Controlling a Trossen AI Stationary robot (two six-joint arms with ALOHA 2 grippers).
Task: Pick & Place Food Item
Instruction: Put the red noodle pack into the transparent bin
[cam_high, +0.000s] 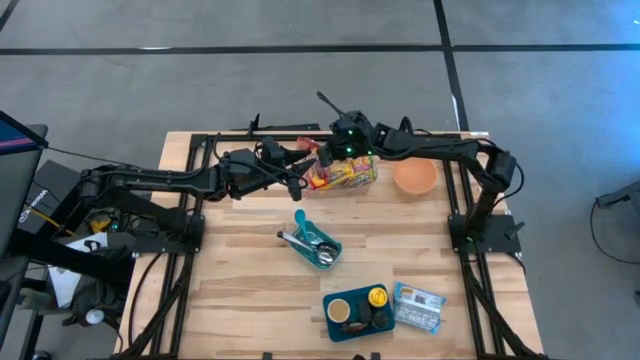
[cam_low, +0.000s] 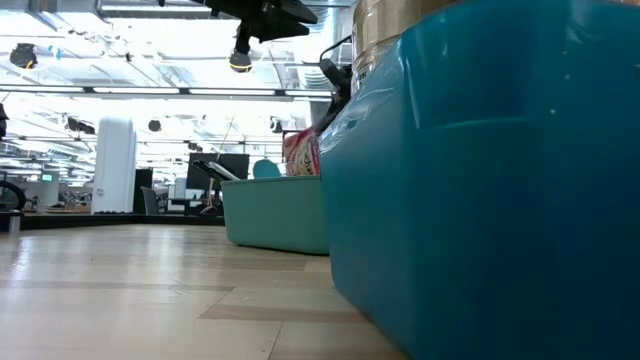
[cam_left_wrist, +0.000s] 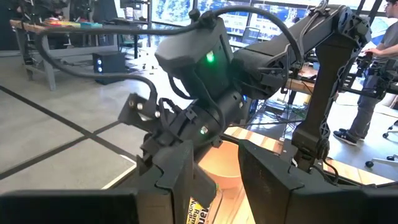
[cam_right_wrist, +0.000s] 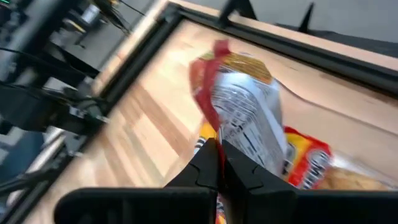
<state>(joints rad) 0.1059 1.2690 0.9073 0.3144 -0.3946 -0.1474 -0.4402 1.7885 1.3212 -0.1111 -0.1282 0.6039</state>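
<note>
Crinkly plastic is bunching where my right hand (cam_right_wrist: 219, 163) is pinching the snack bag (cam_high: 343, 174) at the tabletop's (cam_high: 240, 270) far edge, left hand (cam_high: 300, 172) narrowly parted beside it, so the thin film is risking slipping free.

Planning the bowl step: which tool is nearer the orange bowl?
Right. The right tool is at the snack bag beside the orange bowl; the left tool is beyond the bag.

Glossy crinkled plastic snack bag (cam_right_wrist: 249, 118), pale wood table (cam_high: 240, 280)
</note>
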